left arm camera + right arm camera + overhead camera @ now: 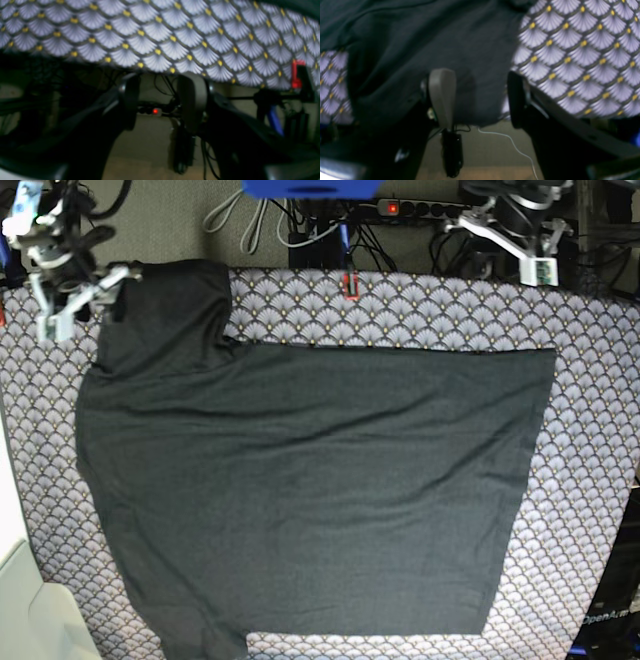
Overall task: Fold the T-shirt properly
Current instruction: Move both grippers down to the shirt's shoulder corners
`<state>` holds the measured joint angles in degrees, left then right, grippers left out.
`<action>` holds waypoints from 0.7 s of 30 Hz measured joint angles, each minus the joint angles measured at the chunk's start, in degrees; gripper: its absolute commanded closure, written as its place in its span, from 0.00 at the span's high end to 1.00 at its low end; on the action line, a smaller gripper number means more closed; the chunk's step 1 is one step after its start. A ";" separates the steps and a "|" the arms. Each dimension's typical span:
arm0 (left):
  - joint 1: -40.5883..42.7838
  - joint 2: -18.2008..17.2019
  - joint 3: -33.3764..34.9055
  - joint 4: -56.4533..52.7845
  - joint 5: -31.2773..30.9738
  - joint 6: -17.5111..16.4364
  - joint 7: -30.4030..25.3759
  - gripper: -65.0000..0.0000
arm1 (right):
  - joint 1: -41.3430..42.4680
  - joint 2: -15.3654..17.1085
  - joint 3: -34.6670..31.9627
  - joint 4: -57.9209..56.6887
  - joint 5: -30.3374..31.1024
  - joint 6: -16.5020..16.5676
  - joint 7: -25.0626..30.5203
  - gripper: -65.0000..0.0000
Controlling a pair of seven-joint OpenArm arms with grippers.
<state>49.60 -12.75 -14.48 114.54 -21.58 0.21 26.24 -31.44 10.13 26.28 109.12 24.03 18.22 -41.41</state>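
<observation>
The large dark charcoal soft-fabric T-shirt (310, 490) lies flat on the scallop-patterned grey cloth (590, 380) covering the desk, presumably spread for folding. Its long axis runs from the right hand (75, 290), spread above one sleeve, toward the left hand (530, 255), spread, empty, beyond the hem.

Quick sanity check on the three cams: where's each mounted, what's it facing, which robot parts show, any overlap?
Left wrist: behind the left gripper, looking past the edge of the scallop-patterned cloth; both fingers show, apart.
Right wrist: behind the right gripper, facing the T-shirt sleeve; fingers apart.
Base: overhead, looking down on the spread T-shirt; both grippers at the far edge, left, right.
Shared: the cloth in all; the T-shirt in all, just its edge in left wrist.
</observation>
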 measured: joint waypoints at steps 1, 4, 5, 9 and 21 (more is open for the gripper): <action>0.09 -0.48 -1.05 0.00 -1.29 -0.26 0.22 0.44 | 1.05 0.04 0.98 -0.92 -0.46 0.04 -0.59 0.53; 0.02 -1.07 -5.46 0.00 -4.44 -0.20 0.15 0.44 | 3.37 0.17 2.58 -4.90 -0.37 2.86 -2.91 0.53; 0.02 -1.09 -7.02 0.00 -5.16 0.20 0.17 0.44 | 3.98 0.11 3.28 -6.16 -0.26 4.07 -2.75 0.53; 0.07 -1.20 -11.47 0.00 -7.19 0.00 0.17 0.44 | 4.57 0.26 4.28 -9.81 -0.61 5.92 -2.60 0.53; -4.72 -0.59 -16.50 0.00 -7.61 -0.15 10.56 0.44 | 4.24 0.09 0.44 -12.46 -0.44 5.95 -0.55 0.53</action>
<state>44.88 -13.34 -30.98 114.54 -29.19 0.05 36.80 -27.20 10.22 26.72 96.66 23.59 24.16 -41.95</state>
